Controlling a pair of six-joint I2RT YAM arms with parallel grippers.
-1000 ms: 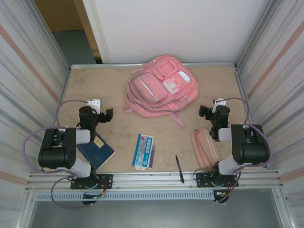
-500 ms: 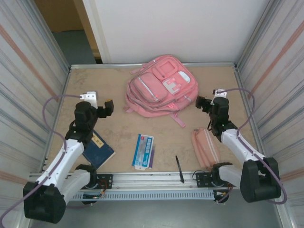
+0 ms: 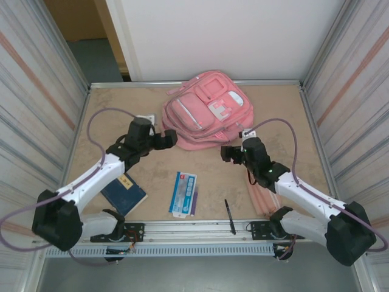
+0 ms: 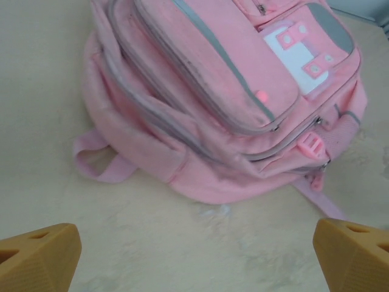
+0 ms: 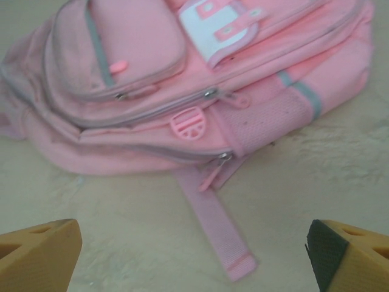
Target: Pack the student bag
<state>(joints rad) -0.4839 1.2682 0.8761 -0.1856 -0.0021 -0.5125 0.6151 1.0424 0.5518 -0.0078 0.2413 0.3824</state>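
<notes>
We see the student bag (image 3: 206, 112) lying flat on the table (image 3: 109, 115), at the far side and close to the back wall, with its front pockets and white patch facing up. It is not touched by either arm.

The left gripper (image 3: 165, 140) is just beside the near left corner of the bag. In the left wrist view its two orange fingertips (image 4: 39, 258) stand wide apart at the lower corners, and between them there is only bare table. The bag (image 4: 200, 103) lies ahead of this gripper, with a loop of pink strap (image 4: 97, 164) at its left side. The gripper holds nothing.

The right gripper (image 3: 230, 153) is near the near right edge of the bag, where a loose strap comes out toward us. In the right wrist view its fingertips (image 5: 39, 249) are also spread wide and are empty. The bag (image 5: 152, 91) lies ahead of them, and the loose strap (image 5: 216, 228) reaches down into the space between the fingers, not touching them as far as we can tell.

Nearer to the arm bases lie a blue book (image 3: 124, 193), a white and blue packet (image 3: 183, 193), a black pen (image 3: 229, 216) and a slim pink pencil case (image 3: 260, 193), which is partly under the right arm. All are well apart from the bag.
</notes>
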